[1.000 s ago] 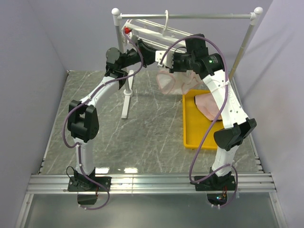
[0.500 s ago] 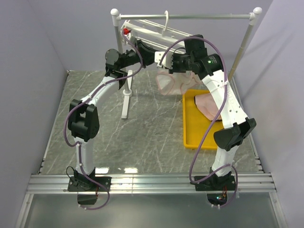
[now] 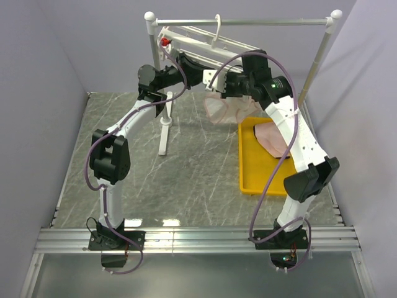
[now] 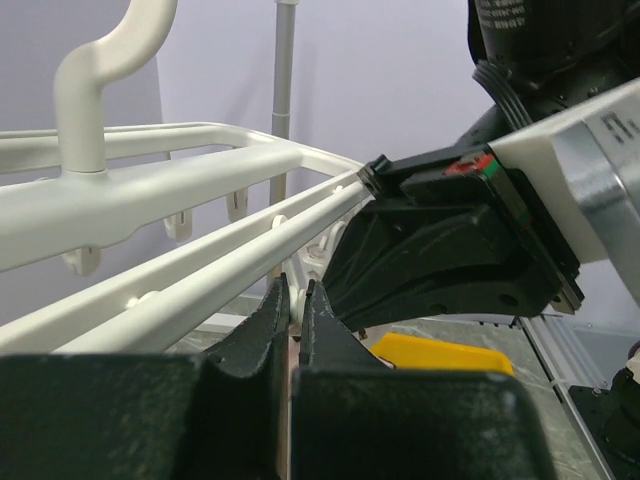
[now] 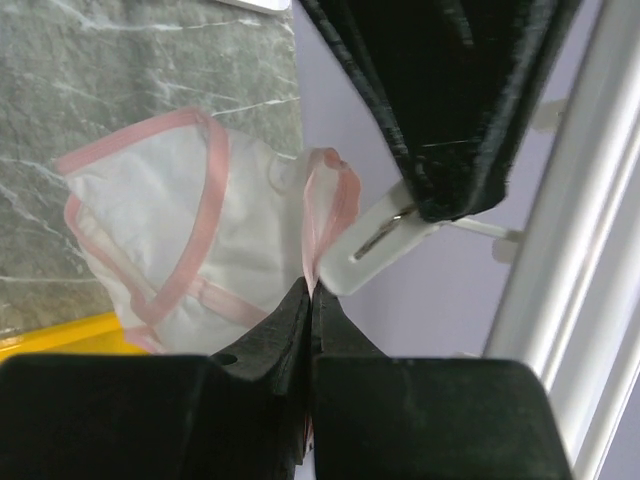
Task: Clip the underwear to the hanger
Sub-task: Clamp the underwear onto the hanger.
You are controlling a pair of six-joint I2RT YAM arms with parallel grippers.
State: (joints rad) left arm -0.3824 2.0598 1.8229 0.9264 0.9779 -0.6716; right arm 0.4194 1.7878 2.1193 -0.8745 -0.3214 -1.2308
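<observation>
Grey marbled counter [image 3: 186, 167] between pale lilac walls [image 3: 49, 56], yellow tray [image 3: 247, 180] at right, white hanger [image 3: 192, 38] on grey rail [image 3: 260, 22], left fingers [image 4: 268, 330] pinched on a clip [image 5: 375, 245], right fingers [image 5: 288, 325] clamped on pink-trimmed white underwear [image 5: 160, 215] hanging just beside that clip

Both arms are held raised and reaching forward, wrists set close together up high. Left arm [image 3: 127, 118] is bent sharply at the elbow; right arm [image 3: 296, 133] is arched over. Left gripper [image 4: 295, 290] is seen with jaws pressed together. Right gripper [image 5: 308, 290] is closed, with the underwear [image 5: 180, 230] pinched by its pink band.
</observation>
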